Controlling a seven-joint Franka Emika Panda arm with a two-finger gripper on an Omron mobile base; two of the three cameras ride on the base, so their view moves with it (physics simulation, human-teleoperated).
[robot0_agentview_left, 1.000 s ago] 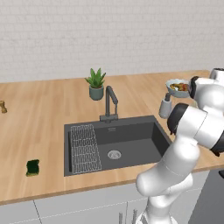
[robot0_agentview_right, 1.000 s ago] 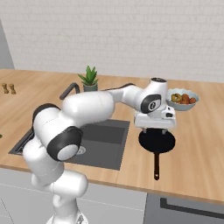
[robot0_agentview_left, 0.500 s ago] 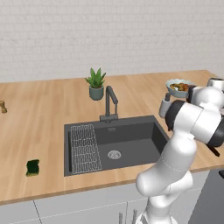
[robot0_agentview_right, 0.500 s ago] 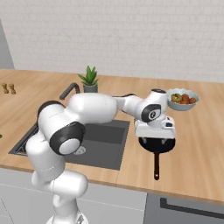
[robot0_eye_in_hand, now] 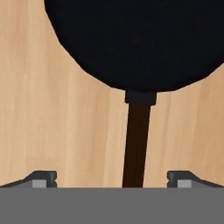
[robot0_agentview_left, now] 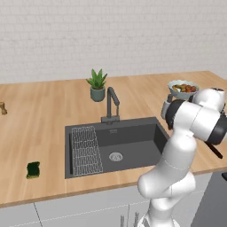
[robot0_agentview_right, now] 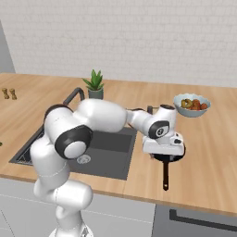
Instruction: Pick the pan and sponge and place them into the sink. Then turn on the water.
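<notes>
The black pan (robot0_eye_in_hand: 135, 39) lies on the wooden counter right of the sink, its long dark handle (robot0_eye_in_hand: 138, 144) running toward me. My gripper (robot0_eye_in_hand: 111, 179) hovers low over the handle, open, one fingertip on each side and not touching it. From the right base view the hand (robot0_agentview_right: 162, 144) covers most of the pan, and the handle (robot0_agentview_right: 165, 178) sticks out toward the counter's front edge. The green sponge (robot0_agentview_left: 33, 170) rests on the counter left of the sink (robot0_agentview_left: 133, 133). The faucet (robot0_agentview_left: 111, 99) stands behind the basin with no water running.
A wire rack (robot0_agentview_left: 85, 150) fills the sink's left side. A potted plant (robot0_agentview_left: 97, 84) stands behind the faucet. A fruit bowl (robot0_agentview_right: 191, 104) sits just behind the pan. Small shakers (robot0_agentview_right: 9, 93) stand far left. The counter's front edge is near the handle's end.
The hand has come down from above the pan to just over its handle. The jaws stayed open. The pan and the sponge have not moved.
</notes>
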